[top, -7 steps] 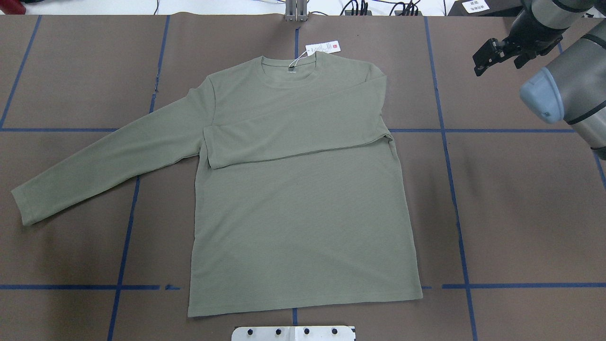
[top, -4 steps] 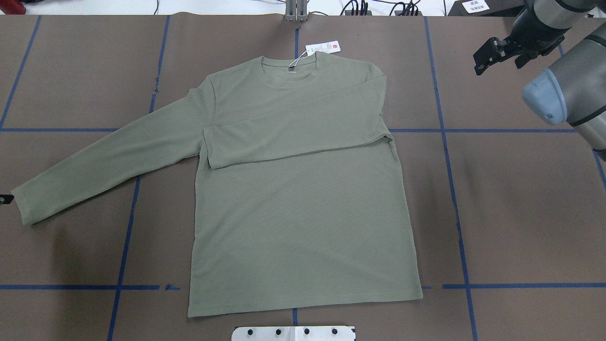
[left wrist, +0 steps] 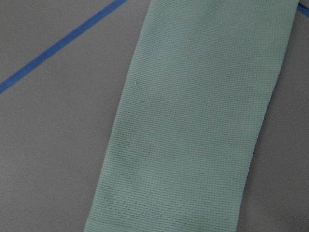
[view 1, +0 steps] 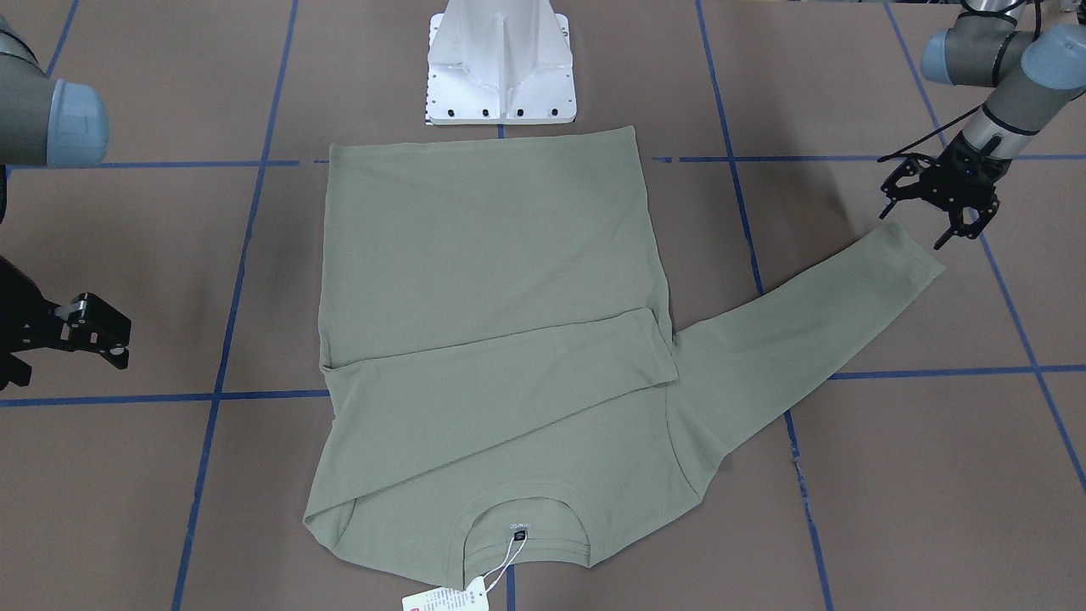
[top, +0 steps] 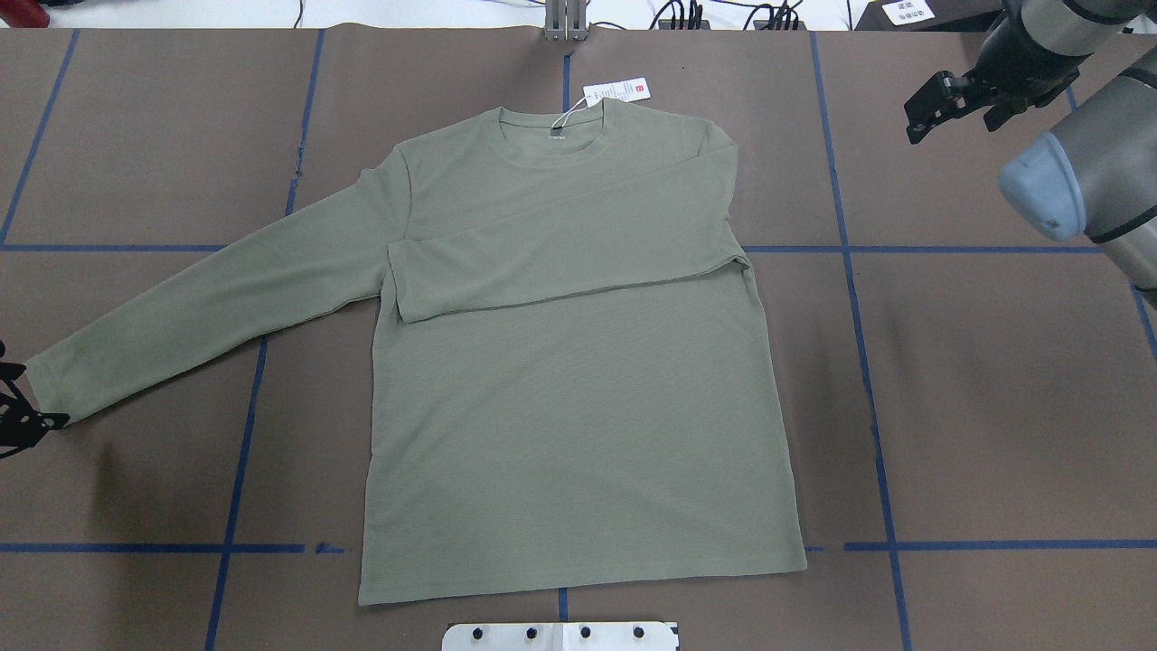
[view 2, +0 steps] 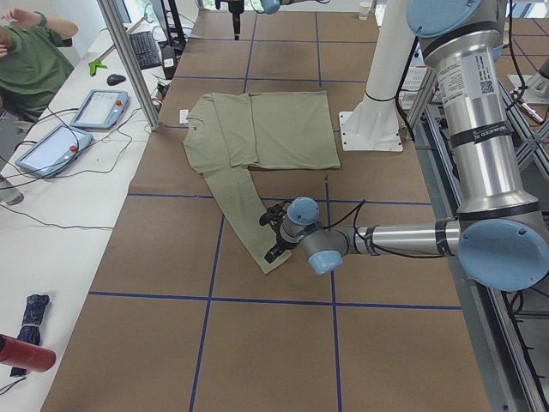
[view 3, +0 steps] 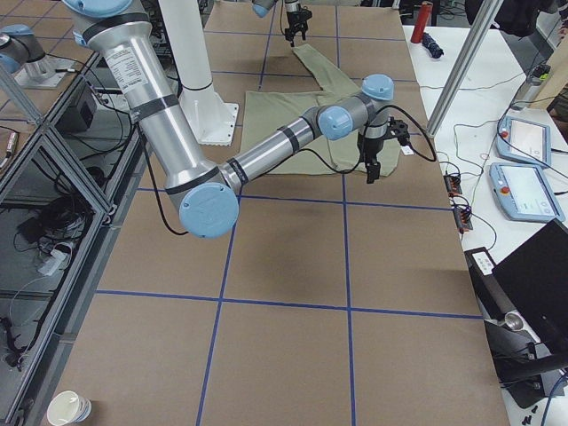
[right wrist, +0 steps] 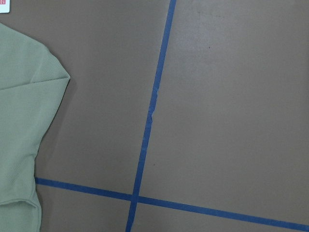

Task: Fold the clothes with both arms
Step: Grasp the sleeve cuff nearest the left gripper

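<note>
The sage-green long-sleeved shirt (top: 560, 407) lies flat, neckline toward the far edge, with its hang tag (top: 617, 91) beyond the collar. One sleeve is folded across the chest (view 1: 501, 382). The other sleeve (view 1: 806, 339) stretches out diagonally. My left gripper (view 1: 929, 212) is open just off that sleeve's cuff, and shows at the overhead view's left edge (top: 14, 407). Sleeve fabric (left wrist: 193, 125), bare table and blue tape show in the left wrist view. My right gripper (top: 949, 122) hangs open and holds nothing, well off the shirt's folded side, above bare table; the front view shows this gripper (view 1: 114, 339) too.
The white pedestal base (view 1: 501, 64) stands just behind the shirt's hem. Blue tape lines (right wrist: 145, 130) grid the brown table. A desk with tablets (view 2: 99, 107), cables and a seated person (view 2: 30, 64) runs along the far side. A metal post (view 2: 129, 60) stands at the table's edge.
My left gripper has come in from the overhead view's left edge to the outstretched sleeve's cuff. The right gripper has stayed where it was. The shirt has not moved.
</note>
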Motion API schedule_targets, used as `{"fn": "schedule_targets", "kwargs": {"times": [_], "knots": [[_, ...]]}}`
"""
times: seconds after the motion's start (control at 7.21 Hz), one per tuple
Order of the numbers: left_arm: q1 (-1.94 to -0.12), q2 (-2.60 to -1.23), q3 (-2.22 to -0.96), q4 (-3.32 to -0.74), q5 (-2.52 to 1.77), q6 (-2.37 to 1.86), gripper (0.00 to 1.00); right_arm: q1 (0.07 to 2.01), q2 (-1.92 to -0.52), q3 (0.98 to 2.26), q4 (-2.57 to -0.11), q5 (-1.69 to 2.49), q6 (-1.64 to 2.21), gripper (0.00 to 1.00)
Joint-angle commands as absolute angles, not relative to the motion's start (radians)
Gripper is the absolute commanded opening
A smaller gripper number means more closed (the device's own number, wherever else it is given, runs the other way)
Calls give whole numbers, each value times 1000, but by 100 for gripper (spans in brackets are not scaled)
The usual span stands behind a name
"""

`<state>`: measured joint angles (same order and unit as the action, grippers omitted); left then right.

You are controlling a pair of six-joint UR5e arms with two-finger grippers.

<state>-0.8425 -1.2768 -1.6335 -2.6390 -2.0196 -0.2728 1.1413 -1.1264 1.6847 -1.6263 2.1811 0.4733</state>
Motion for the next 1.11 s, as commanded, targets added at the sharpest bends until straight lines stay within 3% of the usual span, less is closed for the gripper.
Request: {"fn": "schedule_targets", "kwargs": {"times": [0.0, 0.28, 0.42, 0.69, 0.97], "knots": [[-816, -1269, -1634, -2640, -2002, -267, 95, 1141, -1132, 1697, -1628, 2181, 477, 100], [-764, -1269, -1634, -2638, -1959, -265, 94, 1140, -1132, 1703, -1628, 2183, 489, 100], [-752, -1267, -1634, -2638, -1939, -265, 83, 1140, -1132, 1707, -1628, 2183, 492, 100], [-753, -1240, -1646, -2640, -1939, -264, 28, 1140, -1132, 1707, -1628, 2183, 495, 100], [-761, -1232, -1658, -2640, -1939, -264, 0, 1138, -1131, 1709, -1628, 2183, 505, 100]]}}
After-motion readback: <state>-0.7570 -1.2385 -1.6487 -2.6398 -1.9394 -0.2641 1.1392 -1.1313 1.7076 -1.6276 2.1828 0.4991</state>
